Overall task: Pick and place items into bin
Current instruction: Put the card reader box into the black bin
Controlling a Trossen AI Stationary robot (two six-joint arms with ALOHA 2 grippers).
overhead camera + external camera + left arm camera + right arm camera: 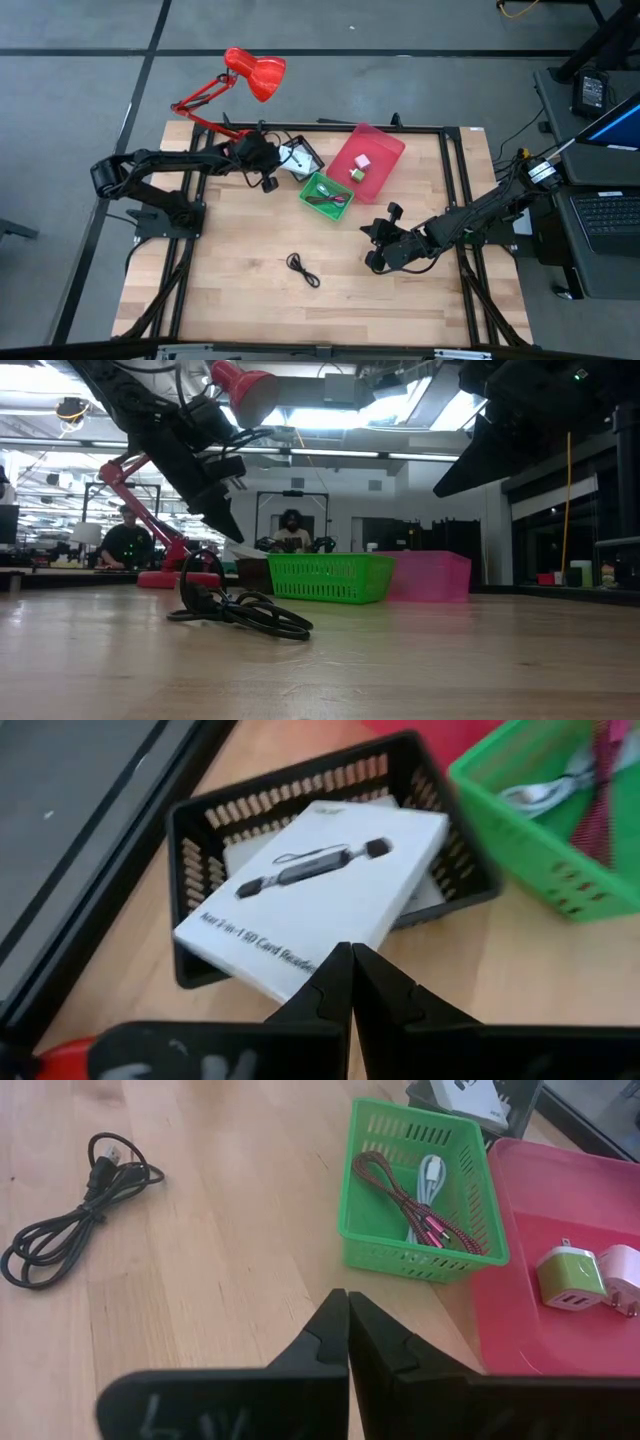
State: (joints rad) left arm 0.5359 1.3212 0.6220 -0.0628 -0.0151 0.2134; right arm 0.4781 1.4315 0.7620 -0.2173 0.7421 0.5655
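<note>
One black cable lies loose on the near table, apart from the bins, so we judge it pending; left gripper over the black basket and right gripper are both closed, empty.

Grey floor, wooden table, laptop desk alongside, bright ceiling lights, seated people behind

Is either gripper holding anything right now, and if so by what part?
Nothing is held. The left gripper is shut and empty above the black basket; the right gripper is shut and empty over bare table near the green basket.
</note>
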